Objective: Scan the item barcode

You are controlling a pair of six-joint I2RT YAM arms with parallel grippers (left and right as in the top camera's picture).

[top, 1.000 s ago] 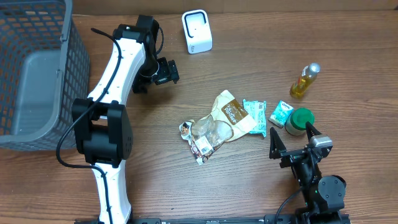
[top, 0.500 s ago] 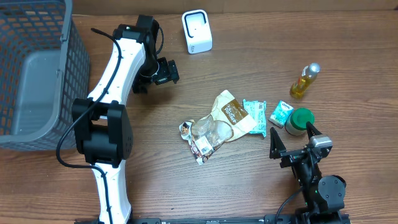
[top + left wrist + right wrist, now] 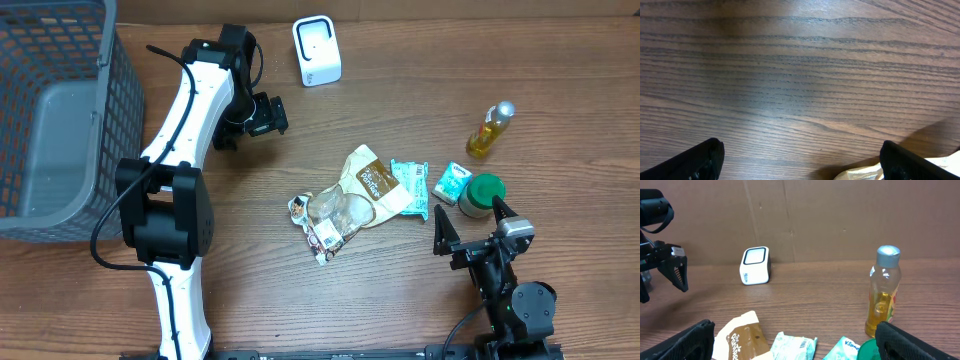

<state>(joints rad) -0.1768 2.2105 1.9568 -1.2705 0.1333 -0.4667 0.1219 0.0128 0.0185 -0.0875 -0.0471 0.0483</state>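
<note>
Black-fingered, your left tool (image 3: 266,118) stands wide open over bare wooden counter (image 3: 400,300), holding nothing. Your right tool (image 3: 470,226) is spread just as wide and empty, near the green-lidded jar (image 3: 486,194). The snack bag (image 3: 372,180) lies mid-counter, well apart from the white scanner (image 3: 317,50). The wire basket (image 3: 112,100) shows only its grey floor.
</note>
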